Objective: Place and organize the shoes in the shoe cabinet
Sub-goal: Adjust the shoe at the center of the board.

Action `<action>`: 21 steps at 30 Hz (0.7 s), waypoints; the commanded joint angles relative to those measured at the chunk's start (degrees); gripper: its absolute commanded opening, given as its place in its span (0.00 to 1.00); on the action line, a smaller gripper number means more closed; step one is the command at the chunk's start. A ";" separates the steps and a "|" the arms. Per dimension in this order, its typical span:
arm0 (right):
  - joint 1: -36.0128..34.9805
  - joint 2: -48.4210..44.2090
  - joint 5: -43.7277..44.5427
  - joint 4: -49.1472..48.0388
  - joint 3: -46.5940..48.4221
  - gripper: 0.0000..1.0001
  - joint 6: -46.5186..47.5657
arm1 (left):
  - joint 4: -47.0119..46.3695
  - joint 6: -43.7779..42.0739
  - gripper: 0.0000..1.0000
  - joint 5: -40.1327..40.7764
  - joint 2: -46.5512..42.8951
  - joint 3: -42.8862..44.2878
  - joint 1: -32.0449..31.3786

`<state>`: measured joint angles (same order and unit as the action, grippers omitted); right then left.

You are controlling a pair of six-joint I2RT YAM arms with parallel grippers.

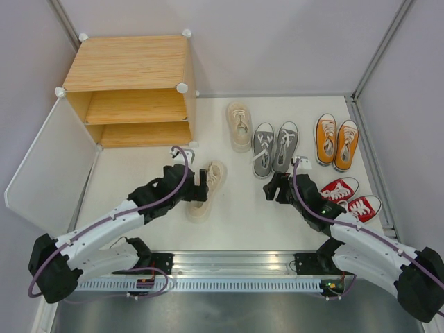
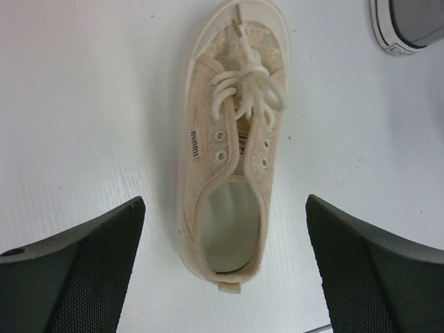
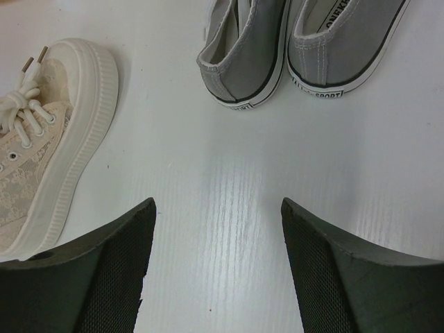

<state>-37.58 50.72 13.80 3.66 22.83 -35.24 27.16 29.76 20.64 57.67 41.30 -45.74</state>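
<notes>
Right now, left gripper [image 2: 225, 200] spread wide over one cream shoe [image 2: 232, 139], a finger [image 2: 83, 263] on each side, not touching it. Sitting sole down on the white table [image 1: 229, 215], just in front of the shoe cabinet [image 1: 132, 69], with its door [image 1: 48, 159] swung open. Close to the heels of the grey pair [image 1: 275, 148], right gripper [image 3: 218, 208] spread apart too, only table underneath. Next to the cabinet, the other cream shoe [image 1: 240, 126]. Off to the right, orange pair [image 1: 336, 142] and red pair [image 1: 350, 198], side by side.
</notes>
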 commanded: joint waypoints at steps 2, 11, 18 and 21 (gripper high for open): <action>0.49 0.61 -0.35 -2.61 -0.51 0.78 0.44 | -6.59 -2.43 1.00 -5.79 1.21 -2.80 -0.58; 0.58 2.19 -0.97 -3.22 -1.03 0.78 1.05 | -7.21 -0.84 1.00 -1.75 11.05 -3.77 -3.83; 0.67 3.86 -1.50 -5.50 -1.30 0.78 1.23 | -10.54 -1.81 1.00 -1.75 15.62 -3.94 -4.10; 0.76 4.56 -1.76 -6.12 -1.47 0.78 1.23 | -12.48 -2.42 0.99 -1.75 16.68 -4.21 -4.19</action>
<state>-37.10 54.59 12.67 0.71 21.89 -34.68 19.14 29.17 18.11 73.32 37.43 -49.39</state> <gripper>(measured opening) 0.782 0.992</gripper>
